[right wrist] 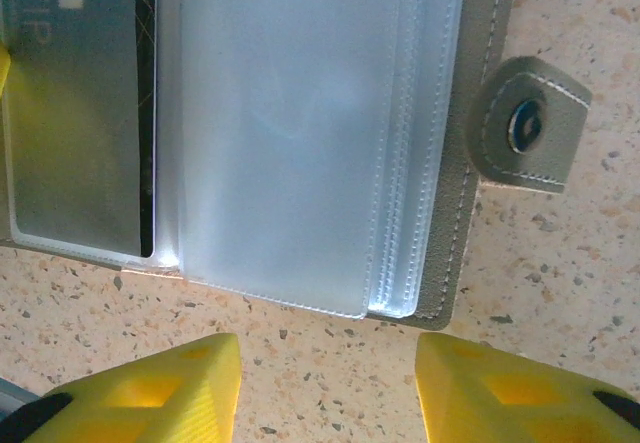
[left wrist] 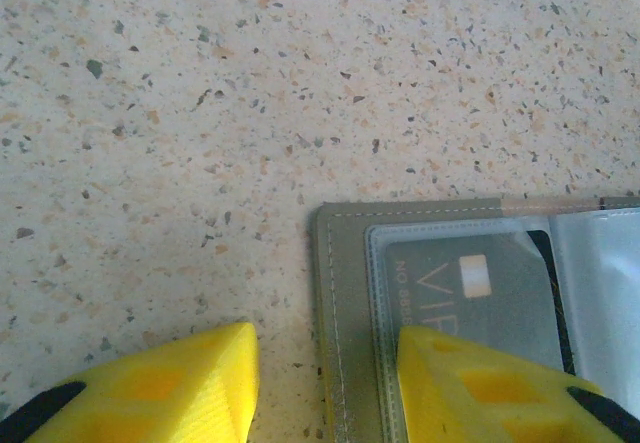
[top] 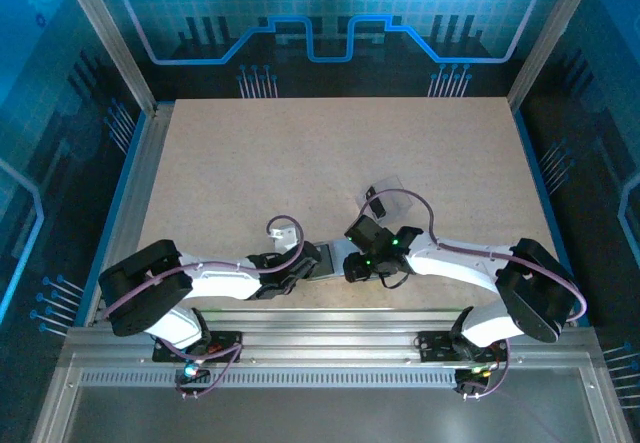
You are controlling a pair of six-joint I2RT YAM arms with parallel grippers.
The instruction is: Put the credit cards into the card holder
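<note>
The grey card holder lies open and flat on the table between my two grippers. A grey credit card marked VIP sits inside its left clear sleeve, and it also appears as the grey card at the top left of the right wrist view. My left gripper is open and straddles the holder's left edge: one yellow finger rests over the sleeve, the other over the table. My right gripper is open just off the holder's right panel, with bare table between its fingers.
The holder's snap tab sticks out to the right of its right panel. A clear plastic box stands just beyond the right gripper. The speckled tabletop stretches away behind, bounded by metal frame rails.
</note>
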